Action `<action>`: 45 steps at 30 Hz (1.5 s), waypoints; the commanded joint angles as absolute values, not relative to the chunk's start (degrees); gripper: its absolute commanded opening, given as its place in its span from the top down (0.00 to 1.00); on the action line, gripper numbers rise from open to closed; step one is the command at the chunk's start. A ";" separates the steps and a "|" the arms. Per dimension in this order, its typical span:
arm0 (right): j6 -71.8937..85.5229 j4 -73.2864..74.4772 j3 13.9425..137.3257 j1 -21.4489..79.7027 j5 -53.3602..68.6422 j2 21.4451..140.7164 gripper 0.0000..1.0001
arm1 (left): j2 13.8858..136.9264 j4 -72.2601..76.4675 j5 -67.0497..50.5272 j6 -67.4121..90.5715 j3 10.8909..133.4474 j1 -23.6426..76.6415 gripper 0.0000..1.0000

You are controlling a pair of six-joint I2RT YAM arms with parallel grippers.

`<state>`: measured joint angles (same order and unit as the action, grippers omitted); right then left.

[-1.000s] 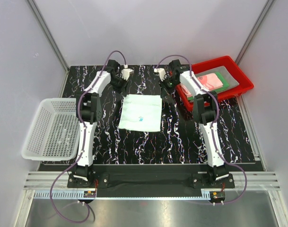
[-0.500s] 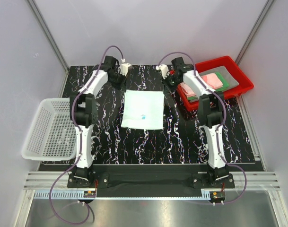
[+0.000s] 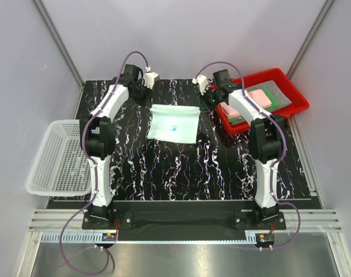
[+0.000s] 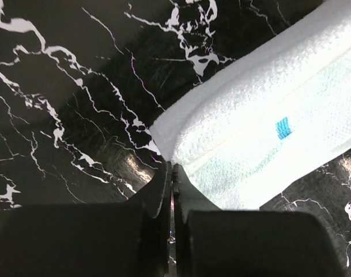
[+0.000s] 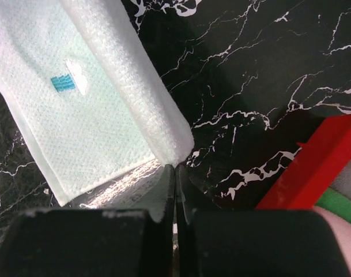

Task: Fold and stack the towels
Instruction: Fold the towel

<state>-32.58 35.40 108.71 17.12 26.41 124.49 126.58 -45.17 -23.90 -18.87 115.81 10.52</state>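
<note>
Pinching the pale towel [image 3: 174,123] corners, both jaws sit clamped.

A black white-veined marble-patterned table [image 3: 181,167] is seen. A pale blue-white towel [image 3: 174,123] is spread near its far edge, centrally. A red tray [image 3: 290,107] is set at its far right corner, and a white lattice basket [image 3: 60,158] overhangs its left edge.

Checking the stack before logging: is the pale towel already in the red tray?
No, the pale towel lies on the black table, left of the red tray.
</note>
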 commanded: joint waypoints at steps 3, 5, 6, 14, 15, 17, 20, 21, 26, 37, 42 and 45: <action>-32.26 29.71 102.75 18.45 26.10 116.81 1.00 | 123.05 -44.21 -20.40 -19.69 113.82 10.46 1.00; -32.17 29.71 100.38 19.42 25.67 116.11 1.00 | 123.05 -44.82 -19.87 -19.86 113.29 10.46 1.00; -32.08 29.53 99.50 19.86 25.32 115.32 1.00 | 122.96 -45.09 -19.43 -19.86 112.86 10.46 1.00; -28.83 26.81 92.11 21.97 23.82 111.63 1.00 | 117.70 -42.63 -18.90 -17.85 106.97 10.63 1.00; -28.74 26.81 91.59 22.32 23.82 110.93 1.00 | 117.25 -42.37 -18.72 -17.49 106.09 10.55 1.00; -28.48 26.28 89.74 22.59 23.03 110.13 1.00 | 116.37 -42.27 -18.63 -17.14 104.08 10.63 1.00; -27.08 25.93 87.72 23.03 22.94 109.16 1.00 | 114.96 -42.89 -17.84 -16.70 101.61 10.72 1.00; -26.98 26.19 87.45 23.20 23.03 108.99 1.00 | 114.00 -42.98 -17.84 -16.61 100.99 10.72 1.00; -25.93 26.28 84.29 23.99 22.76 108.37 1.00 | 110.66 -39.03 -18.46 -15.39 93.00 10.99 1.00; -24.96 25.40 80.07 25.22 22.50 109.16 1.00 | 105.47 -36.83 -18.01 -11.25 83.06 12.57 1.00; -24.26 25.66 79.98 25.22 23.03 108.64 1.00 | 103.45 -37.35 -18.19 -10.28 81.83 12.57 1.00; -23.30 24.70 78.49 25.22 23.29 108.28 1.00 | 103.27 -37.71 -18.81 -9.76 79.64 12.66 1.00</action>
